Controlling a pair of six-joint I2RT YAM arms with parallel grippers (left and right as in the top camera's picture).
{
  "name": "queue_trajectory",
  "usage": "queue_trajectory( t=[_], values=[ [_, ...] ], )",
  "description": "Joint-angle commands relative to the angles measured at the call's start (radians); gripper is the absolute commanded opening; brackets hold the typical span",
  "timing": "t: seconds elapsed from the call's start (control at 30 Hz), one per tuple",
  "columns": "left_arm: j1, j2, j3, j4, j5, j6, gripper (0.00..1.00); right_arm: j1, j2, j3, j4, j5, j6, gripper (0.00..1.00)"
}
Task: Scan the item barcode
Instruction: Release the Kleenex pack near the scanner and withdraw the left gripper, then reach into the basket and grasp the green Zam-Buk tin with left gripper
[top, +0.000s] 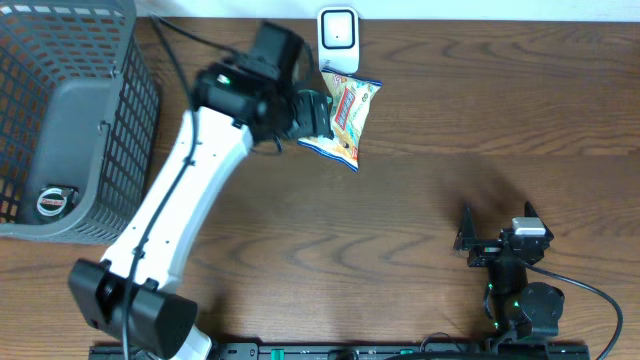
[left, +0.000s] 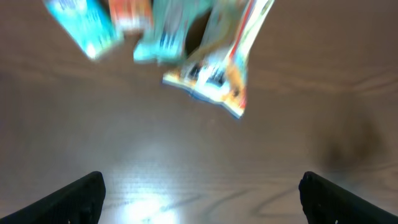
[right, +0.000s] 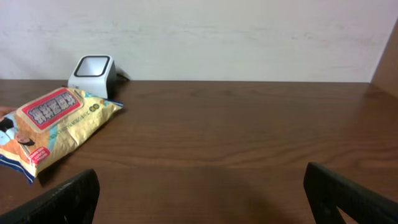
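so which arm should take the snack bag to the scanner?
Left. The left gripper, open, is well above the table near the snack bag beside the scanner; the right gripper sits far off.

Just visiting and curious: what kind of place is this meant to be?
Probably a mock shop checkout on a wooden table: a small white barcode scanner, a snack bag near it, and a grey shopping basket.

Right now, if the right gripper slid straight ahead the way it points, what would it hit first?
Probably nothing close: ahead of the right gripper lies bare table up to the back wall. The snack bag and the scanner sit off to its left, apparently outside its line.
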Motion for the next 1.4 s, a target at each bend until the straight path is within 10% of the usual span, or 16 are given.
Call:
queue_trajectory(
  t=[0.0, 0.5, 0.8, 1.37],
  values=[
    [0.042, -0.008, 0.142, -0.026, 0.002, 0.055, 0.98, -0.003, -0.006, -0.002, -0.005, 0.008, 0.011, 0.99],
    [0.547, -0.162, 0.302, 0.093, -0.472, 0.121, 0.98, -0.003, -0.006, -0.002, -0.005, 0.007, 0.011, 0.99],
    [0.924, -0.128, 0.245, -0.116, -0.471, -0.171, 0.98, -0.003, -0.006, -0.002, -0.005, 0.008, 0.011, 0.99],
    [0.986, -0.044, -0.151, 0.123, -0.535, -0.235, 0.98, -0.003, -0.006, -0.002, -0.005, 0.008, 0.011, 0.99]
  ],
)
